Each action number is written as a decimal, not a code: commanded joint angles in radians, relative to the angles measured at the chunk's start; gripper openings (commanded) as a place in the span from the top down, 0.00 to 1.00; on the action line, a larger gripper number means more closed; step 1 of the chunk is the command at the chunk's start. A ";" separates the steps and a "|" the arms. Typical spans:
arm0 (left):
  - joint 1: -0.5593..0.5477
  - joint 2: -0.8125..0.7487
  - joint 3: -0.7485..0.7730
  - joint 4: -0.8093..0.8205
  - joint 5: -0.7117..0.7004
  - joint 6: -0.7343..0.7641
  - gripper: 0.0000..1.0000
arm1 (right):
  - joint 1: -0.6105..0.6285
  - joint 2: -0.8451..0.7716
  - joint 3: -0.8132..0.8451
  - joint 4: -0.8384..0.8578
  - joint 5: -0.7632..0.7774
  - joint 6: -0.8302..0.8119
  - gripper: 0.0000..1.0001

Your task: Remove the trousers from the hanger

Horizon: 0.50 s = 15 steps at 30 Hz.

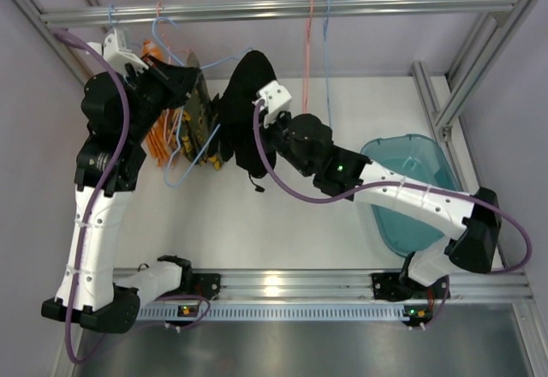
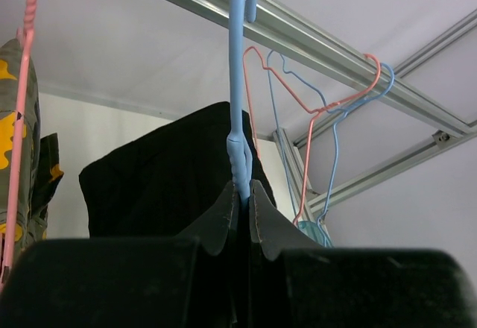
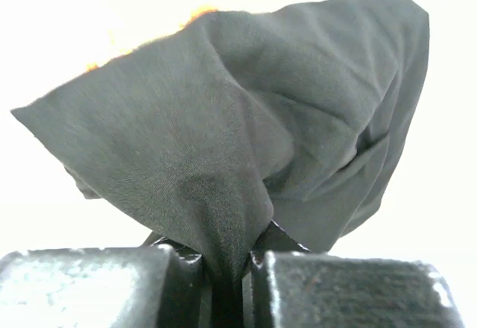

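Observation:
The black trousers [image 1: 247, 111] hang draped over a blue hanger [image 1: 224, 62] below the top rail. My left gripper [image 1: 193, 79] is shut on that blue hanger; in the left wrist view the hanger's neck [image 2: 238, 119] is pinched at my gripper [image 2: 243, 194], with the black trousers [image 2: 164, 179] just behind. My right gripper [image 1: 262, 105] is shut on the black trousers; the right wrist view shows a fold of the cloth [image 3: 246, 119] clamped in the gripper [image 3: 227, 257]. The camouflage trousers [image 1: 202, 118] hang to the left, also showing in the left wrist view [image 2: 19, 156] on a pink hanger [image 2: 22, 104].
An aluminium rail [image 1: 282, 7] spans the top and carries an empty pink hanger [image 1: 310, 43] and an empty blue hanger [image 1: 326, 51]. An orange garment [image 1: 157, 133] hangs at far left. A teal basin [image 1: 428, 158] sits on the table at right, under my right arm.

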 commanded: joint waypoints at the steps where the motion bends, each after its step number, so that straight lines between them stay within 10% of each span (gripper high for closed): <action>1: -0.003 -0.037 -0.023 0.097 0.002 0.005 1.00 | -0.010 -0.099 0.049 0.032 -0.053 -0.021 1.00; 15: -0.003 -0.107 -0.223 0.095 -0.018 0.111 1.00 | -0.047 -0.231 0.146 0.027 -0.174 -0.133 1.00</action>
